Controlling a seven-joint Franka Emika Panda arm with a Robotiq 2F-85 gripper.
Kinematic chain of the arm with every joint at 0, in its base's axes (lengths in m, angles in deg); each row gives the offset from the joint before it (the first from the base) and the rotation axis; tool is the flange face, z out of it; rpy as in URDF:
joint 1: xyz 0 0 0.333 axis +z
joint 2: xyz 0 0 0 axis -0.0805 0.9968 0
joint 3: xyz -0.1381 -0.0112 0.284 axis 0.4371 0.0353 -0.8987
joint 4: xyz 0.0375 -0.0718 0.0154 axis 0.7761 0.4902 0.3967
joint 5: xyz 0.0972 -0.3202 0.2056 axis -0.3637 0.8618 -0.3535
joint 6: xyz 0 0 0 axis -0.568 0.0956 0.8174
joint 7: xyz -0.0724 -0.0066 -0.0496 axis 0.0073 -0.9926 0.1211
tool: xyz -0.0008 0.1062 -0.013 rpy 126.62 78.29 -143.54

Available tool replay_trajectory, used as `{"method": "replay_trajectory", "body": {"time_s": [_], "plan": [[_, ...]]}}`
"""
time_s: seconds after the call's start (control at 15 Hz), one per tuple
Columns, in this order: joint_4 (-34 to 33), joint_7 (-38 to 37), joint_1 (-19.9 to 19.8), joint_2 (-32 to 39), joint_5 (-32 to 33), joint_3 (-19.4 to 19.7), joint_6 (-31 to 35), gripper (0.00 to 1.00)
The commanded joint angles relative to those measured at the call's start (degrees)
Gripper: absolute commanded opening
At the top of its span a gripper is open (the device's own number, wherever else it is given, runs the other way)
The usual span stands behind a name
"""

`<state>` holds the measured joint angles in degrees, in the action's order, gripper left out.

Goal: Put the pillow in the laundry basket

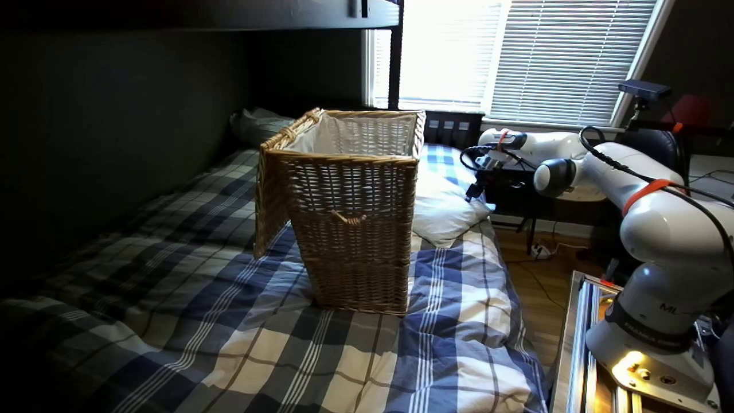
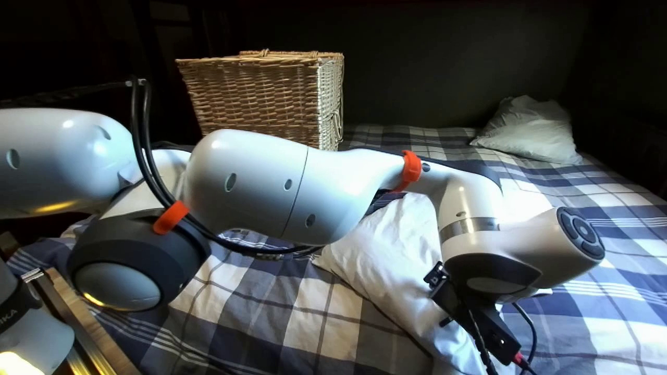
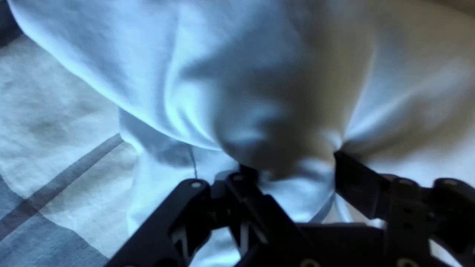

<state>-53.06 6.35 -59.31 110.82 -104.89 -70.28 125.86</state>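
The white pillow [image 1: 444,215] lies wrinkled on the bed behind the laundry basket. In an exterior view the pillow [image 2: 388,255] is partly covered by the arm. The tan wicker laundry basket [image 1: 355,241] stands upright on the bed, its top open and its lid hanging at one side. It also shows behind the arm [image 2: 255,99]. In the wrist view my gripper [image 3: 291,164] has bunched pillow cloth [image 3: 207,85] between its partly closed fingers, with folds converging at one fingertip. In both exterior views the arm's end is low over the pillow; the fingers are mostly hidden there.
The blue-and-white plaid bedcover [image 1: 275,355] covers the bed. A further white pillow [image 2: 529,130] lies at the far corner. An upper bunk [image 1: 200,14] hangs over the bed, with a dark post [image 1: 395,69]. A window with blinds [image 1: 567,63] is behind.
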Motion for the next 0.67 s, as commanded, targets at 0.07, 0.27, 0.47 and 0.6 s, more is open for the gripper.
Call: {"method": "replay_trajectory", "body": {"time_s": [0.07, 0.27, 0.47, 0.6], "plan": [[0.4, -6.1, 0.7, -2.3, 1.7, -1.6, -9.0, 0.16], [0.5, -8.7, 0.2, -4.1, 1.1, -2.4, -14.7, 0.00], [0.0, -10.7, -0.5, -6.0, 0.1, -3.7, -20.1, 0.01], [-0.9, -11.1, -1.5, -8.0, -1.5, -5.6, -23.0, 0.03]]}}
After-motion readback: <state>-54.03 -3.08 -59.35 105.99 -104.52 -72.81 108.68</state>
